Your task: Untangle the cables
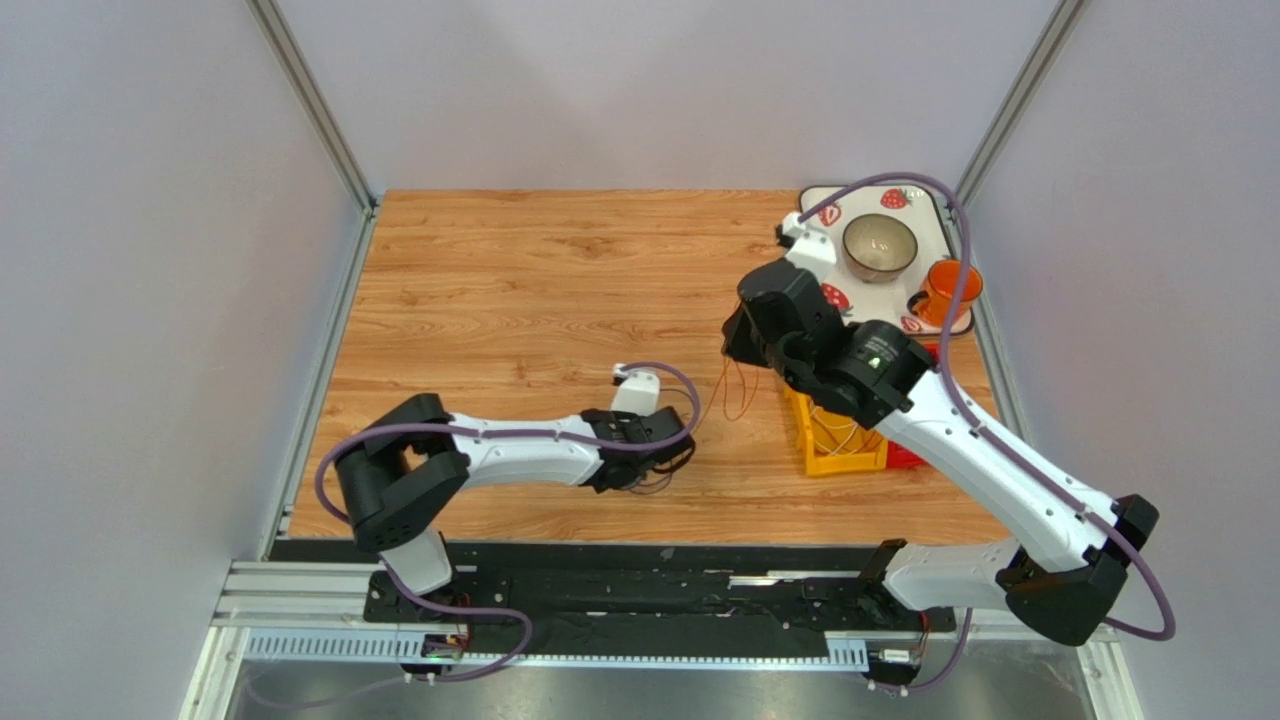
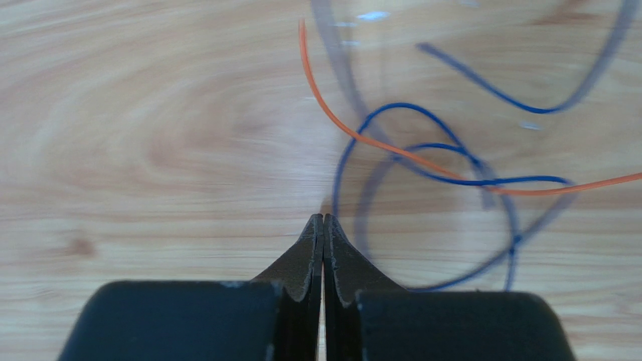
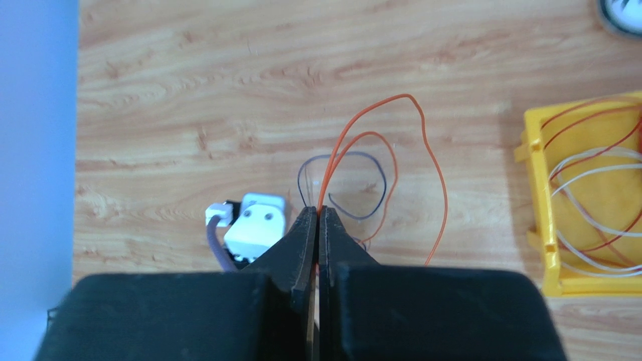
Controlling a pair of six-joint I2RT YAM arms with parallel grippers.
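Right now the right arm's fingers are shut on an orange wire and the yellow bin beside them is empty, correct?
Not quite: the yellow bin is not empty; red and whitish wires lie coiled in it, as the right wrist view shows. The right arm's fingers are indeed shut on the orange wire.

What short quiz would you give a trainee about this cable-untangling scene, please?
1. True or false: the yellow crate holds no cables.
2. Which cable rises from the right gripper's closed tips? A) blue B) orange C) whitish
3. How do the left gripper's jaws stand?

Key: 1. False: red cables and whitish cables lie in it. 2. B, the orange cable. 3. Shut, tips together, with the blue cable close by.
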